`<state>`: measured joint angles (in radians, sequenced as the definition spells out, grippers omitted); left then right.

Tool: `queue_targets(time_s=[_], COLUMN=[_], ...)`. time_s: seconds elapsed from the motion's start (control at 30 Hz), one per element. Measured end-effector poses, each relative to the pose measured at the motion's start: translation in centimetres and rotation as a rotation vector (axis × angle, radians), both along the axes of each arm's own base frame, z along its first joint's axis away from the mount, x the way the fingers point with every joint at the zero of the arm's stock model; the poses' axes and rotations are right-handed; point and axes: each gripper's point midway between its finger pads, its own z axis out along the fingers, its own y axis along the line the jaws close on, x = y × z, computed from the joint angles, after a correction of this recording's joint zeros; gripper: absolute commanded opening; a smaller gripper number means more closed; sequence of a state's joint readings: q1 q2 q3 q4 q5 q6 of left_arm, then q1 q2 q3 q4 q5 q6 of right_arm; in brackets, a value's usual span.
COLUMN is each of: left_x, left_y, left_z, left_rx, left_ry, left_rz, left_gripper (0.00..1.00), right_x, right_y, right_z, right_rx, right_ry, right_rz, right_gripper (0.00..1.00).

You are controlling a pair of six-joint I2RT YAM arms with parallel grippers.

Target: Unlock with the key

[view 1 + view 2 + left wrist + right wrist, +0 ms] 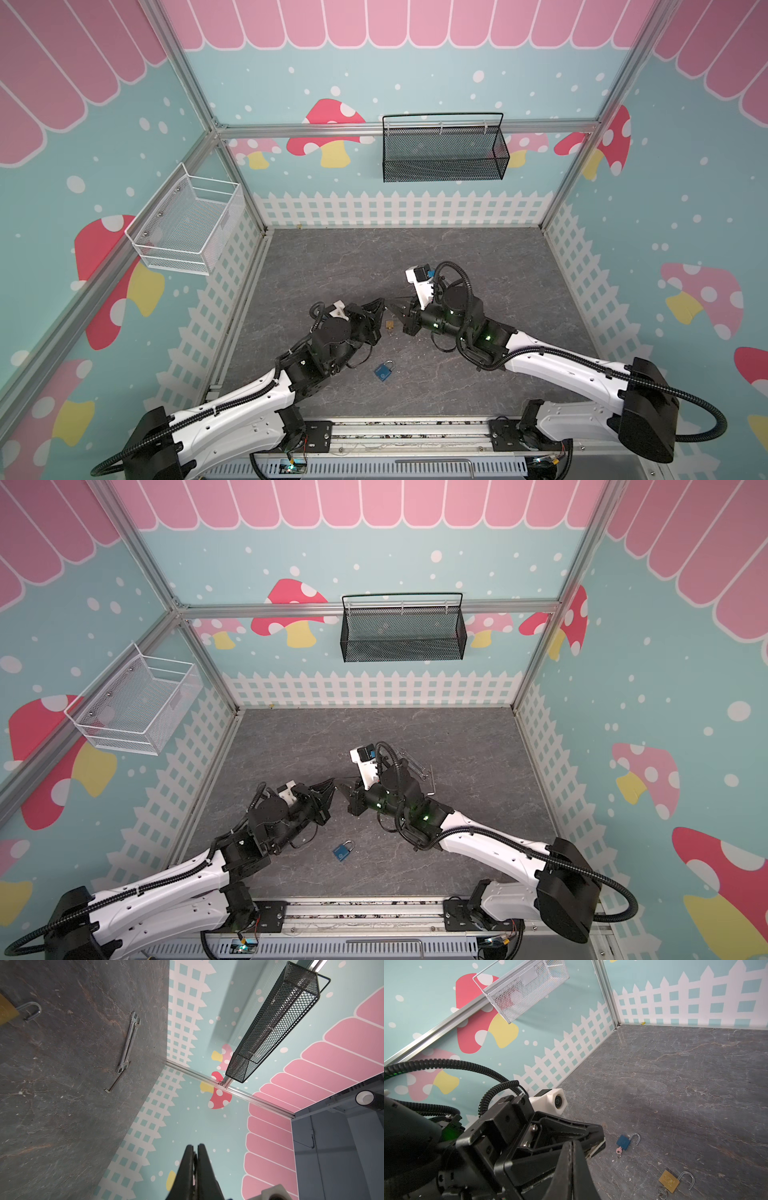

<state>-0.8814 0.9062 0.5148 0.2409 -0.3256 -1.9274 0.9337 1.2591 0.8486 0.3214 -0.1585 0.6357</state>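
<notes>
Black left gripper point(380, 301), mid-frame in a top view: jaws pressed together, nothing visible between them. Right gripper point(390, 308) just to its right, tips almost meeting, also closed and empty. Gold lock point(390, 324) lies on the floor point(332, 266) just below the tips, touched by neither. Blue lock point(384, 370) sits lower centre. Right wrist view: both locks sprung open, pink key point(618, 1150) in blue, keys point(661, 1193) at gold's base.
</notes>
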Motion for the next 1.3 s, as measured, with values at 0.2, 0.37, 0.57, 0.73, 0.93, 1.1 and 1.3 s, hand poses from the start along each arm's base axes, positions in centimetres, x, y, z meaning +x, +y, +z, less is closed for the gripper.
queue_targets(time_s=[0.2, 0.37, 0.57, 0.73, 0.93, 1.1, 1.3], left_x=[0.0, 0.1, 0.4, 0.5, 0.4, 0.4, 0.5], left_y=[0.1, 0.3, 0.6, 0.5, 0.4, 0.4, 0.4], left_z=[0.1, 0.4, 1.4, 2.7, 3.7, 3.9, 4.0], left_rx=[-0.002, 0.0, 0.033, 0.069, 0.125, 0.152, 0.157], left_ry=[-0.003, -0.019, -0.083, -0.166, -0.241, -0.268, -0.279], left_rz=[0.004, 0.013, 0.03, 0.028, 0.02, 0.018, 0.02], left_gripper=[0.0, 0.0, 0.0, 0.0, 0.0, 0.0, 0.0], right_x=[0.0, 0.0, 0.0, -0.1, -0.5, -0.4, 0.1], right_y=[0.0, 0.0, -0.1, -0.1, -0.4, -1.1, -1.8], right_z=[0.0, 0.0, 0.2, 0.9, 2.6, 3.0, 2.4], right_rx=[-0.002, -0.005, -0.009, 0.003, 0.031, 0.052, 0.064], right_ry=[-0.004, -0.009, -0.015, -0.012, 0.018, 0.079, 0.174], right_rz=[0.0, 0.001, 0.002, 0.001, 0.023, 0.019, 0.007], right_gripper=[0.0, 0.0, 0.15, 0.33, 0.49, 0.51, 0.51])
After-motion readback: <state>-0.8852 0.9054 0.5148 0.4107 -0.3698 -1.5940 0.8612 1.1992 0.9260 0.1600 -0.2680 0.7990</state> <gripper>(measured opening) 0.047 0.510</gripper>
